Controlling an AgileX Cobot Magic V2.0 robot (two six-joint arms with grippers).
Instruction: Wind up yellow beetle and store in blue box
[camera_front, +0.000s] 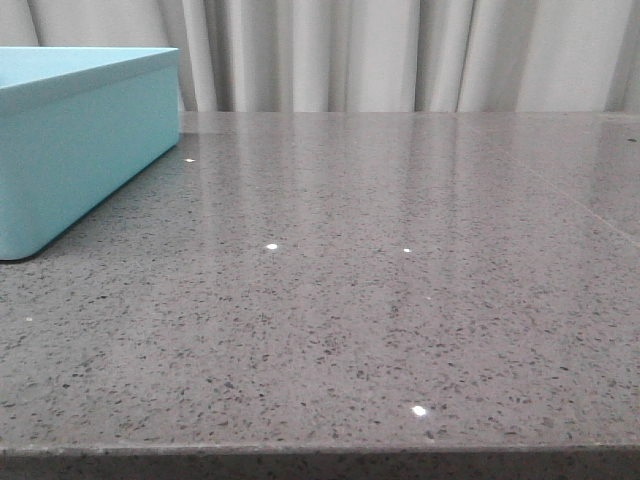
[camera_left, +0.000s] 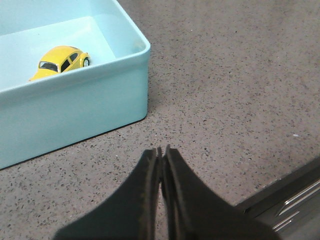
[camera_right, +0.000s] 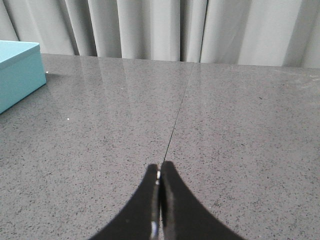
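The yellow beetle (camera_left: 60, 61) sits on the floor inside the blue box (camera_left: 100, 95), near a wall. The blue box also shows at the far left of the front view (camera_front: 80, 150) and at the edge of the right wrist view (camera_right: 17, 72). My left gripper (camera_left: 162, 152) is shut and empty, above the grey table just outside the box's corner. My right gripper (camera_right: 160, 167) is shut and empty over the bare table, well away from the box. Neither gripper shows in the front view.
The speckled grey stone table (camera_front: 380, 300) has a thin seam (camera_right: 177, 115) running across it. A grey curtain (camera_front: 400, 50) hangs behind the table. The table's front edge (camera_front: 320, 452) and a dark metal frame (camera_left: 290, 200) lie close to the left gripper.
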